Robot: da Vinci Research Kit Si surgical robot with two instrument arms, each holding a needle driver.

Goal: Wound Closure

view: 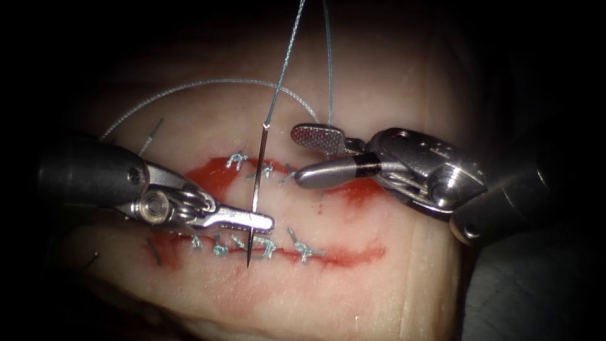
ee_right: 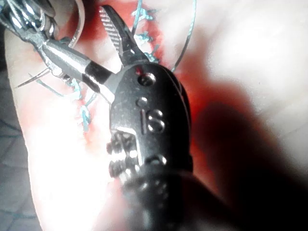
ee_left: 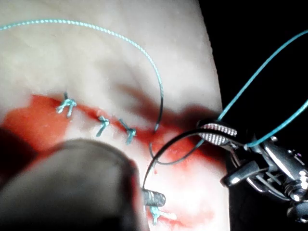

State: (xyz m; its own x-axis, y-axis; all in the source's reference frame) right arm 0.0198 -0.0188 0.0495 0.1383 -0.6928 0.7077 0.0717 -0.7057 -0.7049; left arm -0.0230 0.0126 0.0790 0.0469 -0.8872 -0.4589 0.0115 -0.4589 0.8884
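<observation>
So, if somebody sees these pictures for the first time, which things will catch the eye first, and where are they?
Probably the curved needle, seen almost edge-on in the middle between two red, stitched lines on the tissue; the left end effector is shut on it near its point end. Next, the right end effector at the right of the needle, jaws wide open and holding nothing. Then the thread, running up from the needle's tail and looping over the pale tissue.

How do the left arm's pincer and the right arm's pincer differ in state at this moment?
The left pincer is shut on the needle, gripping it low along its curve; the right pincer is open and holds nothing. The left pincer comes in from the picture's left between the two stitched red lines; the right pincer comes in from the right, level with the upper row of stitches. Both hover over the tissue.
</observation>
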